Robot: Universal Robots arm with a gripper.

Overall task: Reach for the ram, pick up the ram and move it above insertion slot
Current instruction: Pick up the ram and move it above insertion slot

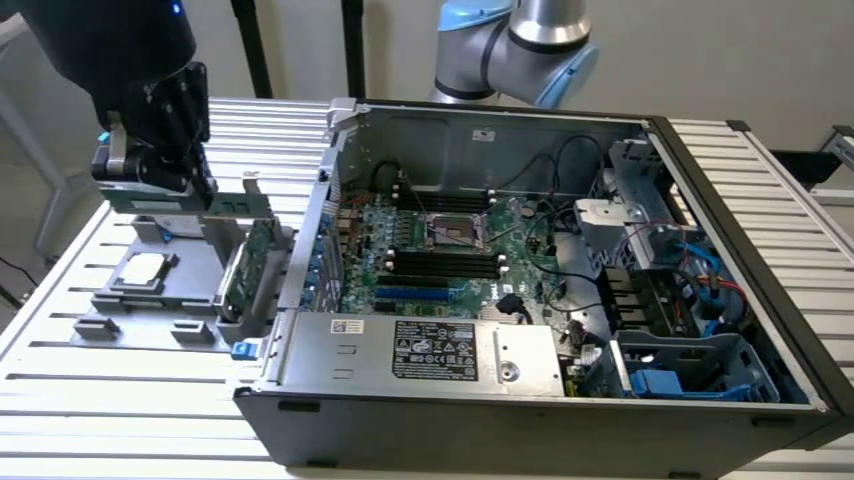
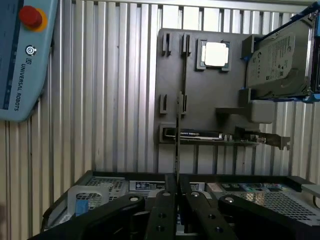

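Note:
My gripper (image 1: 147, 185) hangs at the exterior view's left, over the grey parts holder (image 1: 187, 300), and is shut on the ram (image 1: 158, 199). The ram is a thin green stick held level just under the fingers, lifted free of the holder. In the wrist view the ram (image 2: 177, 130) appears edge-on as a thin line running out from between the black fingers (image 2: 162, 210). The dark insertion slots (image 1: 447, 263) lie on the motherboard inside the open computer case (image 1: 414, 350), well toward the exterior view's right of the gripper.
On the holder (image 2: 200, 100) sit a processor chip (image 2: 215, 54), a hard drive (image 2: 280, 57) and a larger green expansion card (image 1: 250, 262) standing on edge. A teach pendant (image 2: 20, 60) lies on the slatted table. The case wall (image 1: 320, 230) rises between the gripper and the motherboard.

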